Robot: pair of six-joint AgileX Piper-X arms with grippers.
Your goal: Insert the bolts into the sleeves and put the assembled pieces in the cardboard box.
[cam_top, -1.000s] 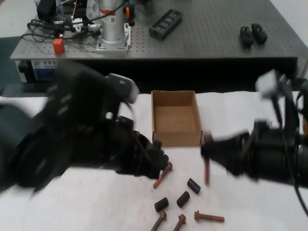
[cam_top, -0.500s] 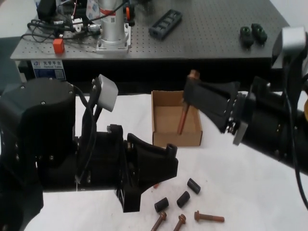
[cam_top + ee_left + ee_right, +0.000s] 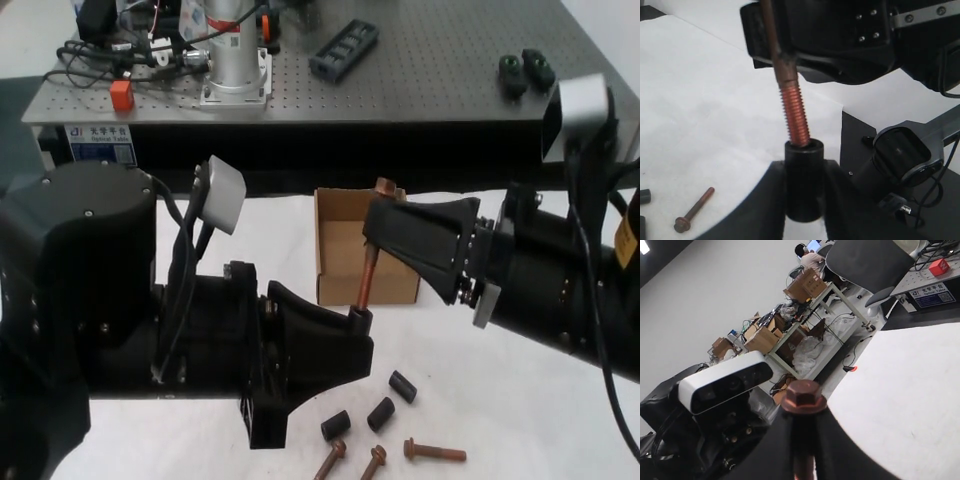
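My left gripper (image 3: 355,325) is shut on a black sleeve (image 3: 804,181), held upright in front of the cardboard box (image 3: 340,262). My right gripper (image 3: 378,228) is shut on a copper bolt (image 3: 368,272), head up. The bolt's threaded tip (image 3: 796,122) sits just inside the sleeve's top opening. The bolt's hex head (image 3: 801,396) stands above the right fingers. On the white cloth lie three loose black sleeves (image 3: 336,425) (image 3: 380,413) (image 3: 402,385) and three loose bolts (image 3: 435,452) (image 3: 374,461) (image 3: 330,461). Another bolt (image 3: 693,210) lies on the cloth below.
The white cloth (image 3: 500,420) covers the bench front. Behind it stands a perforated metal table (image 3: 430,70) with a silver post (image 3: 232,45), a black tray (image 3: 343,47), cables and an orange block (image 3: 121,94).
The right gripper has carried the bolt down and leftward from over the box to the sleeve, and the bolt's tip now enters it. The left arm has hardly moved.
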